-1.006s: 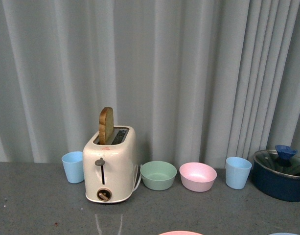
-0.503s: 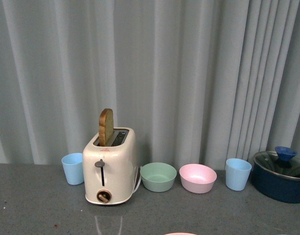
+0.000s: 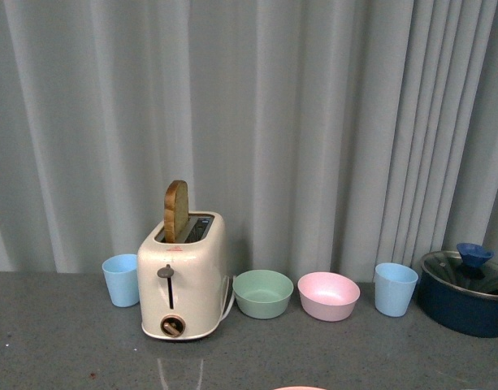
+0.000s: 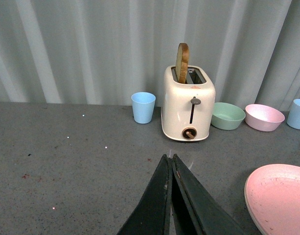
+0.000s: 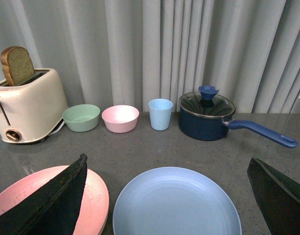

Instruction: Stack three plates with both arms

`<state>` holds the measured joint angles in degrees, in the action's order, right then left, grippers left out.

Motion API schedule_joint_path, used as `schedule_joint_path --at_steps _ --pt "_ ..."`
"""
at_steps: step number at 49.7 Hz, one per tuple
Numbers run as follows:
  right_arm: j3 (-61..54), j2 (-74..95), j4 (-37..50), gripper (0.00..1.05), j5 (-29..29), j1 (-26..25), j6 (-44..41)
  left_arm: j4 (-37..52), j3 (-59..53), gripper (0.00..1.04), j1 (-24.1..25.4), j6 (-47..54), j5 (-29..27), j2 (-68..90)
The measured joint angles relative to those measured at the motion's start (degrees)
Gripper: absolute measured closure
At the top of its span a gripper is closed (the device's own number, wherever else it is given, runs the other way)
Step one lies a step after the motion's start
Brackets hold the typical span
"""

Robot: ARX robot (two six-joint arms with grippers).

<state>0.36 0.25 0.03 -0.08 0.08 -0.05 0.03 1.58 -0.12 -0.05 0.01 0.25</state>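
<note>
Your right gripper gapes wide, blue plate straight ahead between its fingers; left gripper is pinched closed.

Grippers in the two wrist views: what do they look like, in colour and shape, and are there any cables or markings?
The left gripper has two long, flat, matte jaws, near black, tapering to thin tips. The right gripper has black wedge-shaped jaws with rough, slightly ragged edges. No cables, labels or markings show on either, and the front view shows no part of either arm.
</note>
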Motion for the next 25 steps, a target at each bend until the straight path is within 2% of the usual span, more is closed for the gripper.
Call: schedule_joint_path --at_steps 2,12,18,25 --pt "0.0 0.0 0.0 0.07 0.0 0.0 0.0 0.0 0.0 1.01 0.0 0.0 0.0 0.0" --pt "0.0 0.0 0.0 0.07 0.0 0.0 0.0 0.0 0.0 0.68 0.0 0.0 0.0 0.0" --pt "0.0 0.0 0.0 0.07 0.0 0.0 0.0 0.0 0.0 0.47 0.0 0.0 0.0 0.0" --pt "0.0 0.0 0.0 0.07 0.0 0.0 0.0 0.0 0.0 0.13 0.0 0.0 0.0 0.0"
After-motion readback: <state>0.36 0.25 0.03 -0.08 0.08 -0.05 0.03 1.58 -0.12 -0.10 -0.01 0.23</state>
